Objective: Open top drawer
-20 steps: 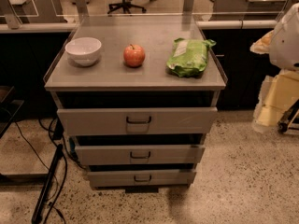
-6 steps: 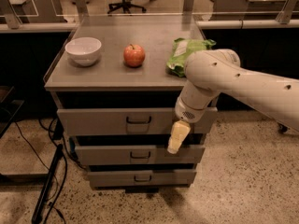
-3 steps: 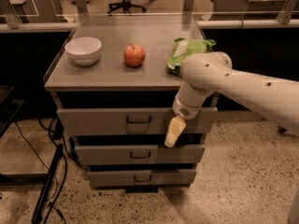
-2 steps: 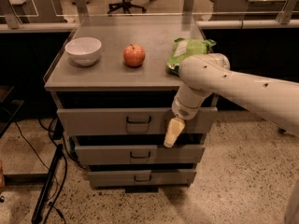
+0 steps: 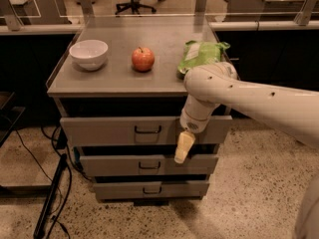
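Camera view. A grey bench (image 5: 114, 79) with three drawer fronts below it. The top drawer (image 5: 102, 131), the widest and tallest, sits directly under the bench top, with a dark band between the two. Its wire handle (image 5: 148, 130) is at the centre of the front.

The arm (image 5: 254, 99) enters from the right and bends down across the right part of the drawer front. The hand (image 5: 183, 147) hangs downward, over the drawer's lower edge and the gap above the second drawer (image 5: 114, 164). It lies to the right of the handle and lower, near it but apart from it. How far the hand is open cannot be told; nothing shows in its grasp.

Progress: judged early. The handle is not yet taken, and the drawer appears shut or barely ajar, with no interior showing. Reaching the handle, gripping it and pulling all appear to remain.

On the bench: a white bowl (image 5: 88, 54), an apple (image 5: 143, 59) and a green bag (image 5: 203, 55), the bag partly covered by the arm.

Hidden or unclear: the drawer's right end behind the arm, its contents, and the arm's base, cut off at the right edge. The gap above the third drawer (image 5: 119, 189) lies in shadow.
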`<state>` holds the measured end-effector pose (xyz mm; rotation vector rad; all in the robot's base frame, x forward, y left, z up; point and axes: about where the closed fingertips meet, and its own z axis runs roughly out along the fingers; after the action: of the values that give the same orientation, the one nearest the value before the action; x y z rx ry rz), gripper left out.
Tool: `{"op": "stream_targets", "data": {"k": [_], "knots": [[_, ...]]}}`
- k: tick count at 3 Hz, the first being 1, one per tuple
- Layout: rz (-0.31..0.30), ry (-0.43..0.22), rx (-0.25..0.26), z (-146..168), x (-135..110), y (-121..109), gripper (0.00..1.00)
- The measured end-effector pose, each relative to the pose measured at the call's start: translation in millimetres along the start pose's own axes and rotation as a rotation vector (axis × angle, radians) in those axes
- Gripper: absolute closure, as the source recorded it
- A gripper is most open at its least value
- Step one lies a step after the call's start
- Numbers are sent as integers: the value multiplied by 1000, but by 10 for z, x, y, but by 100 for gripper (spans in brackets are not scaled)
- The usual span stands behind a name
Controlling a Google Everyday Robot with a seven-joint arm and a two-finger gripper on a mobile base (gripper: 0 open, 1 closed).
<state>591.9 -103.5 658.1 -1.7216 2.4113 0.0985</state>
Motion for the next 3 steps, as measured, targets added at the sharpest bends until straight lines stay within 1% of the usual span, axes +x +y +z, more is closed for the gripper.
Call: {"op": "stream_targets", "data": {"k": [1,2,3], "knots": [[0,0,0,-4,0,1,0],[-16,2,-14,-46,54,125,0],[-46,10,-70,-278,376,707,0]]}}
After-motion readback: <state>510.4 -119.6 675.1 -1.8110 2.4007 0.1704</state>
